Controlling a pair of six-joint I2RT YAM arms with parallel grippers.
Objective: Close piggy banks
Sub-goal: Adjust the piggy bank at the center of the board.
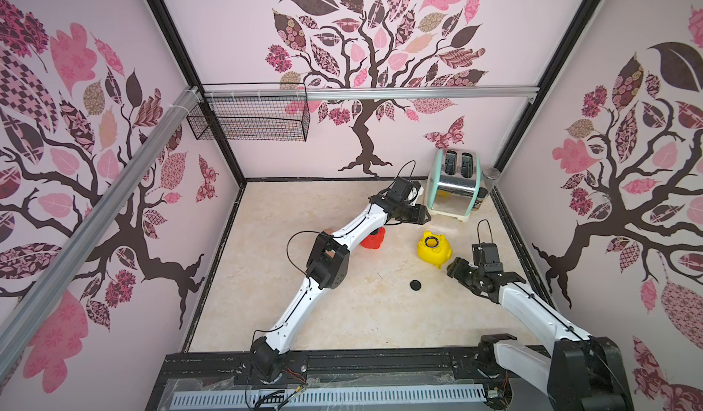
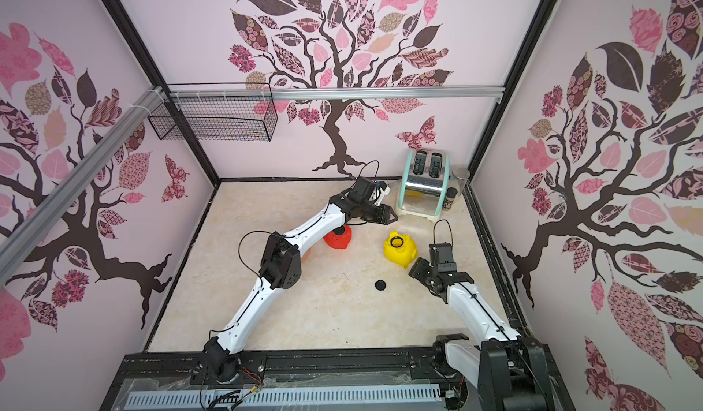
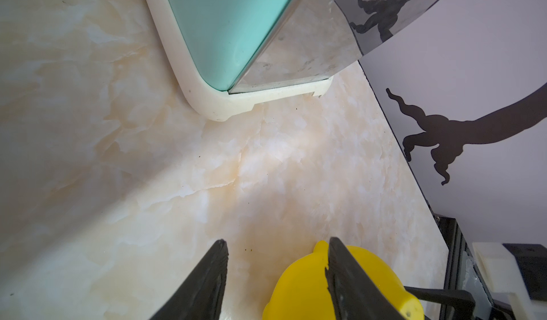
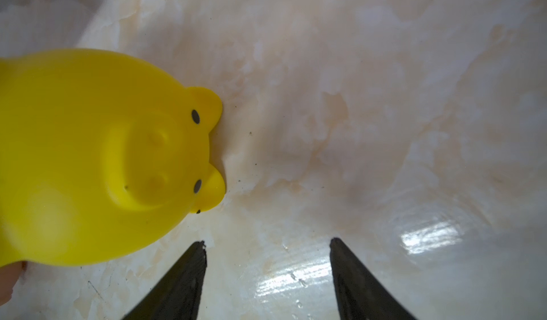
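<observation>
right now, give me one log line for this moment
left gripper open, empty, by toaster | right gripper open, empty, beside belly-up yellow pig | black plug loose on table

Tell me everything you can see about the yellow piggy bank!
The yellow piggy bank is shiny, smooth plastic, round and chubby. It lies upside down on the marble-look table, ears touching it, belly up. A black ring circles its round belly hole; whether that is plugged is unclear. The right wrist view shows a snout with two dimples and small black dot eyes. It sits in front of the toaster. Nothing holds it; the right gripper stands open just beside it.
</observation>
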